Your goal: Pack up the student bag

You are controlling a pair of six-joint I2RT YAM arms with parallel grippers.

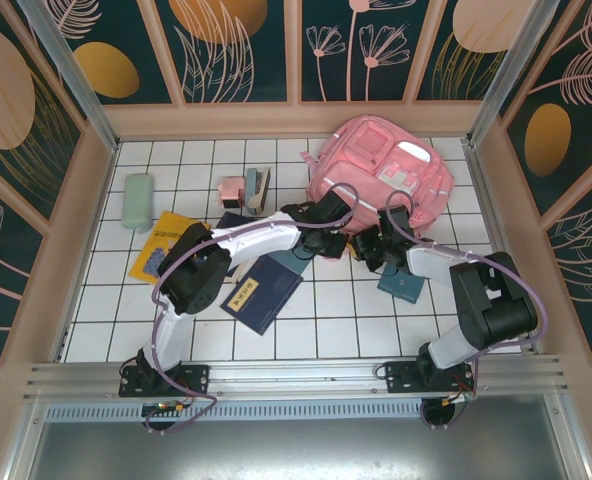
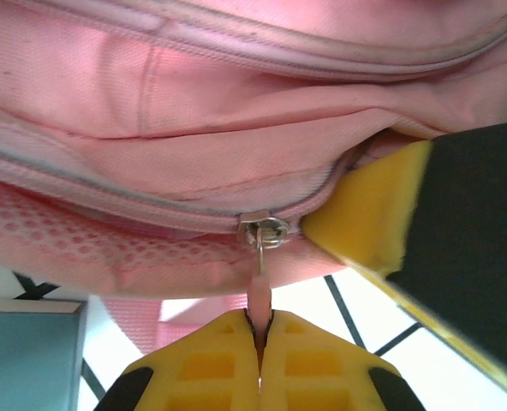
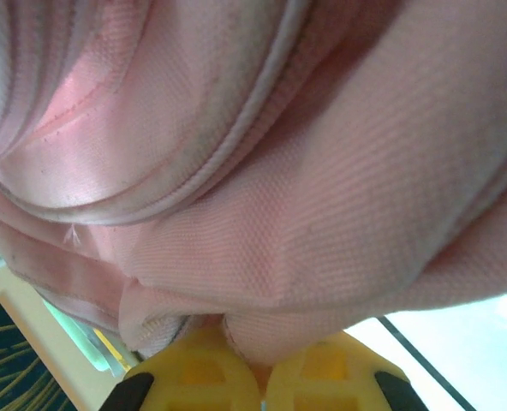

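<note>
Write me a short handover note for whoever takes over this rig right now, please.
Left gripper: shut on the zipper pull of the student bag.
Right gripper: shut on a fold of the bag's fabric.
Bag lies far right on the table; blue notebook, yellow book and green case lie outside it.
Done: both grips set. Left: run the zipper, pack the items.

The student bag [image 2: 236,128] is matt woven cloth, part mesh; its zipper slider [image 2: 265,231] looks like metal.
</note>
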